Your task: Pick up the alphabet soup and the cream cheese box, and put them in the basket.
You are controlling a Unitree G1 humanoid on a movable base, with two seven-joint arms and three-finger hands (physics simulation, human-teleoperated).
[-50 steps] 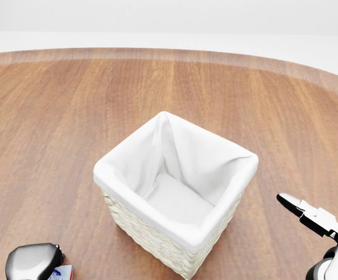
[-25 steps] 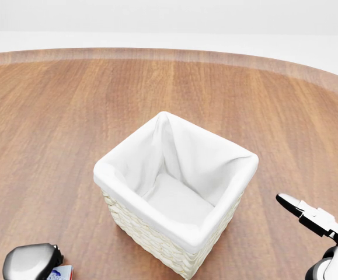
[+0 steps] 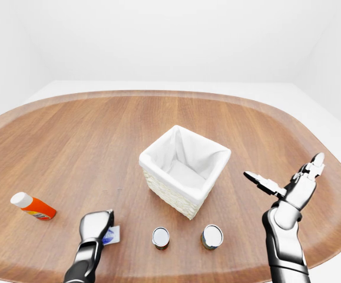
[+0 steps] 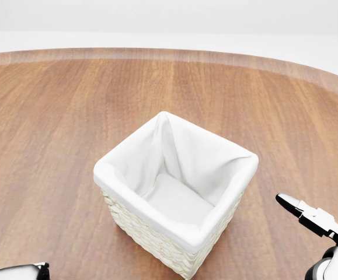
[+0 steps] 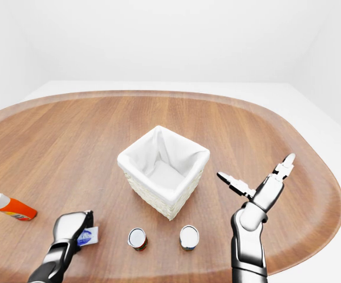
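Note:
The white-lined wicker basket (image 3: 185,168) stands empty mid-table. Two cans (image 3: 161,237) (image 3: 212,236) stand upright below it in the left-eye view; their labels are hidden, so I cannot tell which is the alphabet soup. The cream cheese box (image 3: 112,234), white and blue, pokes out at the right side of my left hand (image 3: 95,226), whose fingers are curled shut on it. My right hand (image 3: 283,175) hovers open to the right of the basket, fingers spread, holding nothing. In the head view only the top of the left hand (image 4: 17,272) shows.
An orange bottle with a white cap (image 3: 33,206) lies on the wooden table (image 3: 88,135) at the far left. The table's rounded edge runs close below the cans and both arms.
In the head view my left hand has slid down and left, almost out of frame, and the box corner went with it. The right hand and basket have not moved.

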